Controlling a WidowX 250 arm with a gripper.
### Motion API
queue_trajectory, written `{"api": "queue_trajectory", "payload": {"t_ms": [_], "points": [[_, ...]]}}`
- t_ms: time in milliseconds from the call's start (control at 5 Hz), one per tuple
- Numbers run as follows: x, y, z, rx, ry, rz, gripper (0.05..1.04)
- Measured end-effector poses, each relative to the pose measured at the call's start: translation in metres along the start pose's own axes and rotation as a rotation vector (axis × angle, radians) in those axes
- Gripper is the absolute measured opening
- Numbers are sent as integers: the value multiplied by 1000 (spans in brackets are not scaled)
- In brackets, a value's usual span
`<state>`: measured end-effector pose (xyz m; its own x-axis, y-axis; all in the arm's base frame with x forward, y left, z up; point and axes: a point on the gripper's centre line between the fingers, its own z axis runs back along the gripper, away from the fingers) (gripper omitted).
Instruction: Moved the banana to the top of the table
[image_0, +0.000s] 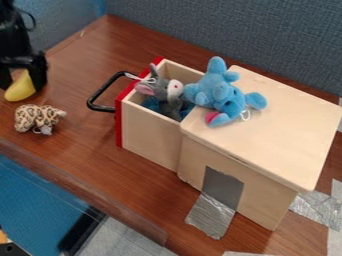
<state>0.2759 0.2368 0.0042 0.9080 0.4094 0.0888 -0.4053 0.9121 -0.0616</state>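
Plush toys (226, 94) lie on and inside a wooden drawer box (267, 127), near a leopard-spotted plush (35, 118).

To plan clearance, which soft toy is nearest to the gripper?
The toy showing yellow between the gripper's fingers, then the spotted toy on the table; the grey toy and blue toy are farther, at the wooden box.

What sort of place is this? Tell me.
Probably a lab or office corner: a wooden table, a blue-grey fabric divider behind it, and a black robot arm.

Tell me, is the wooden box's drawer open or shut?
Open: the drawer sticks out from the wooden box, and a grey plush toy shows inside it.
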Motion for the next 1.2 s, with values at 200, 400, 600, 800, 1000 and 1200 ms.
{"api": "queue_trajectory", "payload": {"t_ms": [200,400,600,800,1000,1200], "points": [[0,-4,-5,6,11,-11,942],[2,-7,-5,-4,-8,-5,651],[14,-25,22,-33,-82,-19,550],[35,-53,37,-48,-121,-54,549],[56,-82,25,-53,-117,-95,548],[73,-101,-3,-41,-71,-112,548]]}}
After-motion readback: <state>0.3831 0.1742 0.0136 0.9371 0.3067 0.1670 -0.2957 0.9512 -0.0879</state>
